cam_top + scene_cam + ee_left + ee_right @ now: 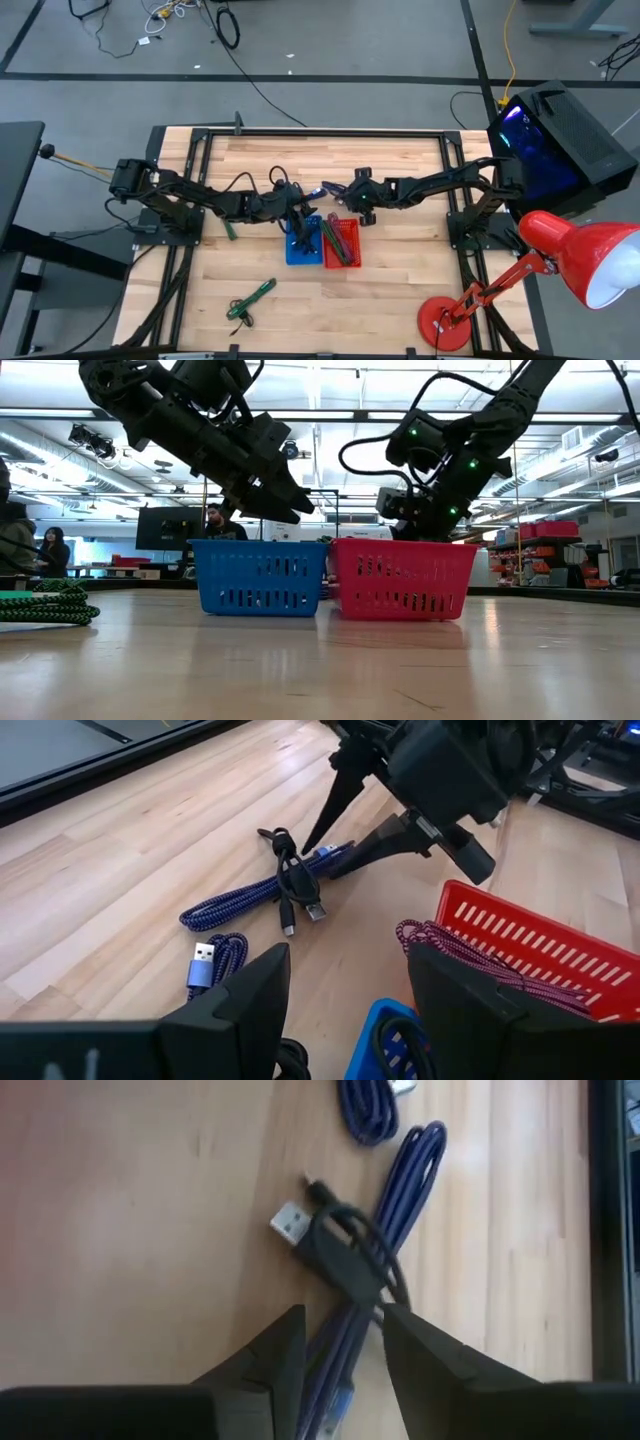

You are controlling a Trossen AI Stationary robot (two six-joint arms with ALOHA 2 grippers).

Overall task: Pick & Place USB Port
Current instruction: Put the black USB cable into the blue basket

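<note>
Three USB cables lie on the table behind the baskets: a blue braided cable, a black cable lying across it, and a smaller blue coil with a silver plug. My right gripper is open and low over the blue braided cable, with a finger on either side of one end; it also shows in the high view. My left gripper is open and hovers above the blue basket, next to the red basket.
The red basket holds a maroon braided cable, and dark cables lie in the blue basket. A green cable coil lies near the table's front edge. A red desk lamp stands at the right front. People stand in the room beyond.
</note>
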